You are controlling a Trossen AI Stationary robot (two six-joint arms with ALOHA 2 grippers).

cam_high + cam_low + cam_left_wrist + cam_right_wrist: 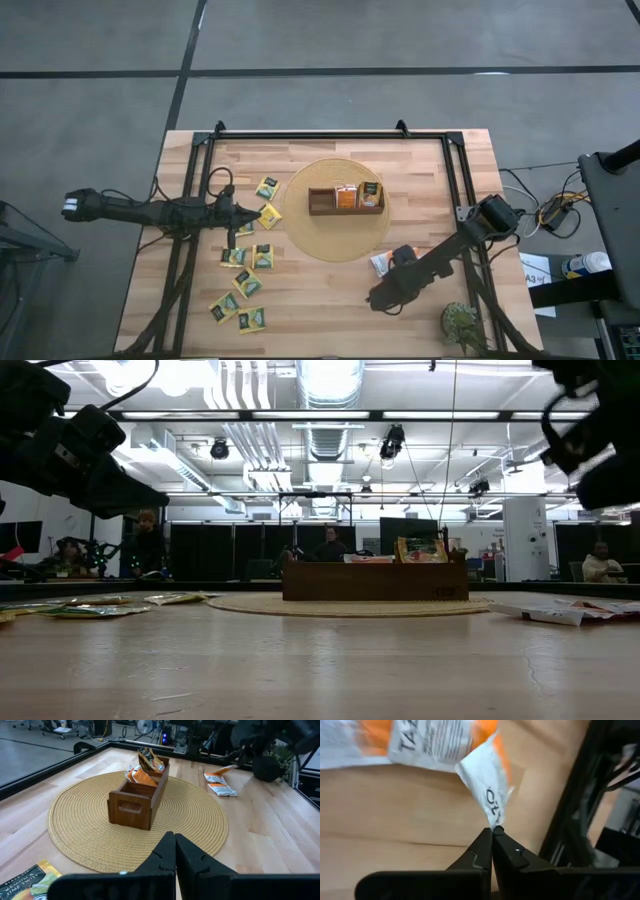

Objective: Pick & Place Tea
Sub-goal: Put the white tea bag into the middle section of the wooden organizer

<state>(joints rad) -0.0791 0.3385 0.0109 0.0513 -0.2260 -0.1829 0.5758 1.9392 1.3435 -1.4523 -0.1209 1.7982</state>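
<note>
- Since the white-and-orange packet (487,795) has one corner pinched between my right gripper (492,832) tips, I judge the pick made: those fingers are closed on that corner, and the packet fans out ahead of them, its long axis running straight on from the tips.
- It sits in the small white-and-orange heap (383,263) near the bench's right edge, just off the rim of the round woven mat (300,235); from the high view I cannot tell whether it has left the wood.
- The move turns on this: the wooden tray (346,199) lies at the mat's centre, toward the bench's far edge from the right gripper, and well within that arm's reach. It already holds orange packets (346,196) in the middle compartment and a packet in the right one; the left one looks empty.
- A corner hold is thin, so I'd expect the packet to swing or slip in a quick carry.
- My left gripper (240,214) waits near the mat's left rim, fingers closed on nothing, above the yellow-green packets (245,283) scattered toward the bench's near-left corner.
</note>
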